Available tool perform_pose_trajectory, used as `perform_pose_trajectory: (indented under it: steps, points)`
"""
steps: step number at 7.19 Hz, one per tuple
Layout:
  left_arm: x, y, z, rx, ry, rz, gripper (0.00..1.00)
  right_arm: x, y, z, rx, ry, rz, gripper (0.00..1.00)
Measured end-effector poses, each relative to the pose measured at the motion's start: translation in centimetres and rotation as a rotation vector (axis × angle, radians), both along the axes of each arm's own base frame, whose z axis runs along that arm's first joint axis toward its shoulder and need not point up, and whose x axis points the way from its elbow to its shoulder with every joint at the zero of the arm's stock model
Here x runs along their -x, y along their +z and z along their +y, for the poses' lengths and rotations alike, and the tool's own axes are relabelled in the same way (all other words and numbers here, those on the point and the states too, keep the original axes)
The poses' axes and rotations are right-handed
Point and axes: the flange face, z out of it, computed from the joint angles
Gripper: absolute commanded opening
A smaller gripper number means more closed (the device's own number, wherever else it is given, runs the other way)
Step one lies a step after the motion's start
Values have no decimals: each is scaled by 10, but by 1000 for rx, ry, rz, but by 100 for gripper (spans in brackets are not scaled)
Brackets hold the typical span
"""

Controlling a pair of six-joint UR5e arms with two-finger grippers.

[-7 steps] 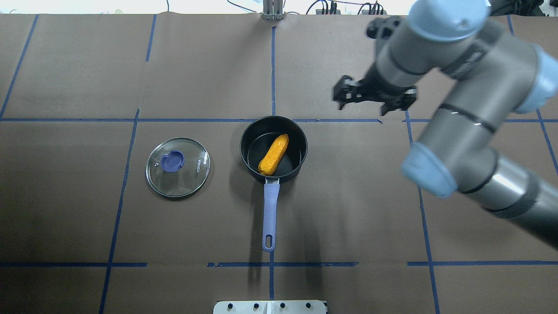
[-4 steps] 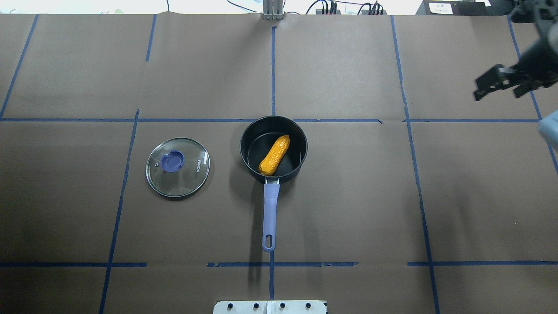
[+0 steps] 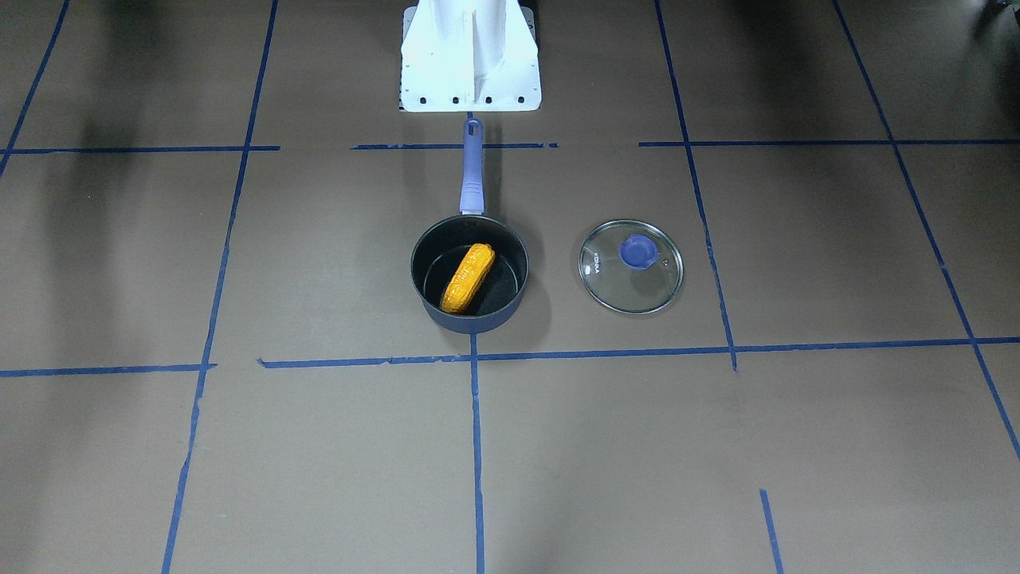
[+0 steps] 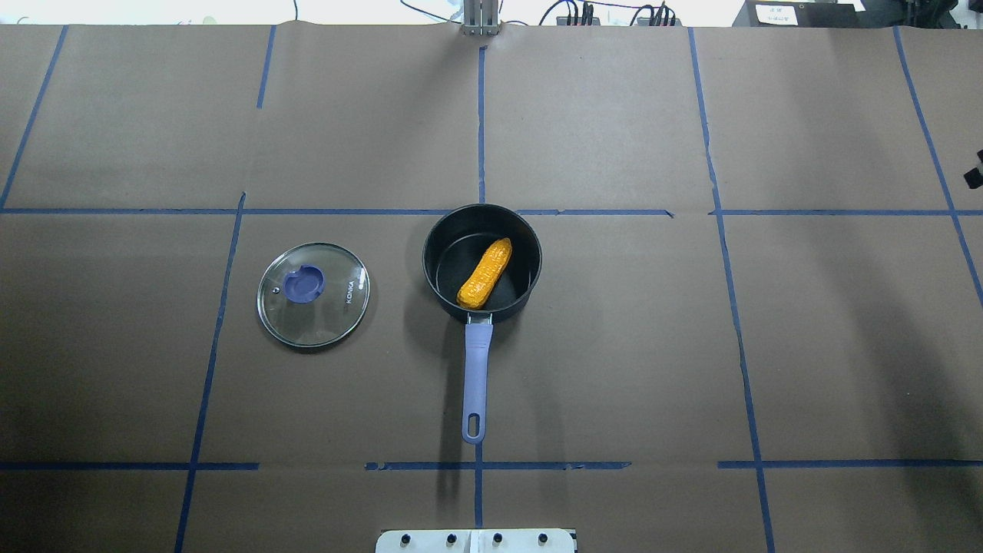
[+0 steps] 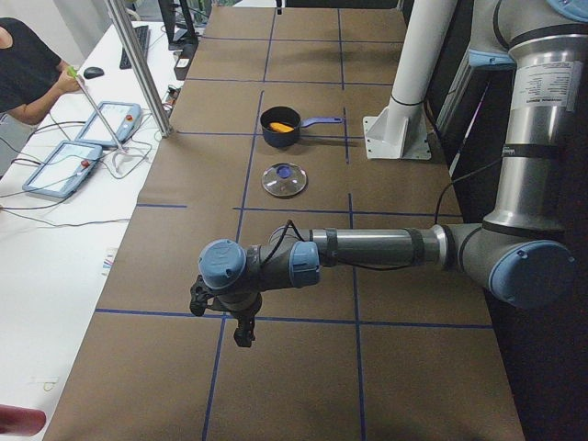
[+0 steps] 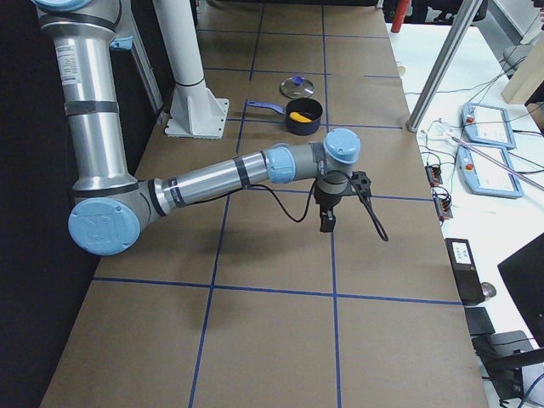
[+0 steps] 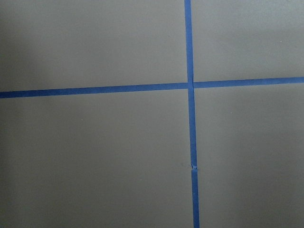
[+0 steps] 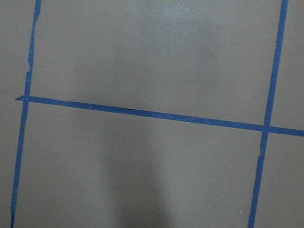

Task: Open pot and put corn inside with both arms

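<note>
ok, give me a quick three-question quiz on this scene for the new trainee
1. True or false: the corn lies inside the pot.
2. Where is the glass lid? A: on the pot. B: flat beside the pot, on the robot's left. C: held in a gripper.
3. Fill in: the pot's handle points toward the robot's white ____.
Key: 1 true. 2 B. 3 base stand.
</note>
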Motion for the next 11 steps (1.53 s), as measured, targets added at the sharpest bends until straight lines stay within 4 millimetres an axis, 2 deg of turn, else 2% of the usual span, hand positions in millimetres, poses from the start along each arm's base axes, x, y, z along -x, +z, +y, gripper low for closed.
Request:
perform_pose_trajectory:
  steps: [2,3,5,6,11]
  points:
    - [0,-2,0,-5,0,0,100,-58,69,18,15,-5,-38,100]
    - [0,-2,0,-5,0,0,100,-77,94,36,29,4,-45,100]
    - [0,-2,1,-4,0,0,100,-91,124,66,33,23,-46,100]
    - [0,-1,1,-3,1,0,100,-92,130,72,46,49,-42,100]
    - [0,-3,0,-7,1,0,100,-93,131,72,32,121,-39,100]
